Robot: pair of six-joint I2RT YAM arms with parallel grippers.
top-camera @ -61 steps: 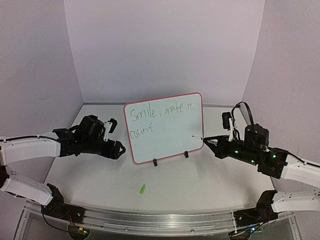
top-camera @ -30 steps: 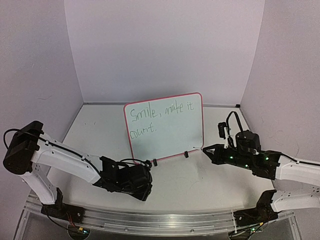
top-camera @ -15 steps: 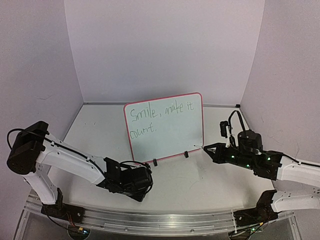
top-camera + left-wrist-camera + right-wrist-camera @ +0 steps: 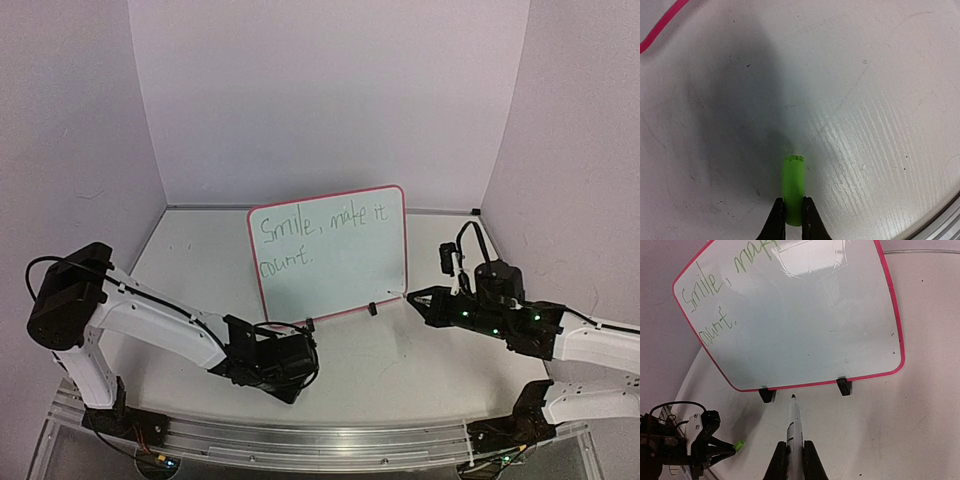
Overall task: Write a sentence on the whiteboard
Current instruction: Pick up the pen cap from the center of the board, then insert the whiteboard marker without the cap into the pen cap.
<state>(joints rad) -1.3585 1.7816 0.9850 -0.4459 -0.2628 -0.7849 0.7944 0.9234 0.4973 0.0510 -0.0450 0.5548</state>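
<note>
The whiteboard (image 4: 335, 270) stands on its two black clip feet mid-table, its red-pink rim (image 4: 892, 320) close in the right wrist view. The sentence (image 4: 322, 222), in thin green letters (image 4: 702, 292), reads "Smile, make it count." in two lines. My right gripper (image 4: 416, 298) is shut on a white marker (image 4: 794, 422), whose bare tip points at the board's lower edge without touching it. My left gripper (image 4: 794, 209) is low at the table's front and shut on a small green marker cap (image 4: 793, 182), which also shows as the green cap (image 4: 738, 445) at the left gripper's tips.
An aluminium rail (image 4: 320, 435) runs along the near table edge, close to the left gripper and seen as a rail (image 4: 945, 222) at the lower right. Pale walls close the back and both sides. The left arm (image 4: 150, 315) reaches across the front left.
My left arm swung from beside the board down to the front of the table and its jaws closed on the green cap. The right gripper drew the marker back from the board.
</note>
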